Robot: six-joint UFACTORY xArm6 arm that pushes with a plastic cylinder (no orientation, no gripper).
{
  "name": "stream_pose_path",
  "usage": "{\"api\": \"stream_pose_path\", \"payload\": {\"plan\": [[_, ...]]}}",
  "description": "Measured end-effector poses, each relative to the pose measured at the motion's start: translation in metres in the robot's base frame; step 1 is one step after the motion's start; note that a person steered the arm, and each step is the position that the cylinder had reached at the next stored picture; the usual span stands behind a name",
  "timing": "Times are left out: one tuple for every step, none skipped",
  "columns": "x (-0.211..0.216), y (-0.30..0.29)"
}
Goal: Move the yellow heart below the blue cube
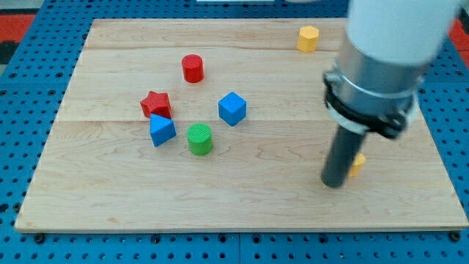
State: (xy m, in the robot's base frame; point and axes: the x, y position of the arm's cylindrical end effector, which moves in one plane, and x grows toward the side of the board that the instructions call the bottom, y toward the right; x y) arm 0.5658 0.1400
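My tip [334, 182] rests on the board at the view's right. A yellow block [357, 164], mostly hidden behind the rod, touches the tip's right side; its shape cannot be made out. The blue cube [232, 108] sits near the board's middle, far to the left of my tip. A second blue block [162, 130] lies further left, below the red star [156, 104].
A green cylinder [199, 139] stands just below and left of the blue cube. A red cylinder [193, 68] stands above the group. A yellow hexagonal block [308, 38] sits near the board's top edge. The wooden board [242, 205] lies on a blue pegboard.
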Motion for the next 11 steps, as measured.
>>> {"api": "stream_pose_path", "payload": {"plan": [[-0.002,0.044],[-0.065,0.005],[-0.043,-0.089],[-0.003,-0.029],[0.038,-0.136],[0.009,-0.13],[-0.028,-0.125],[0.04,-0.122],[0.009,-0.169],[-0.045,-0.149],[-0.068,-0.12]]}}
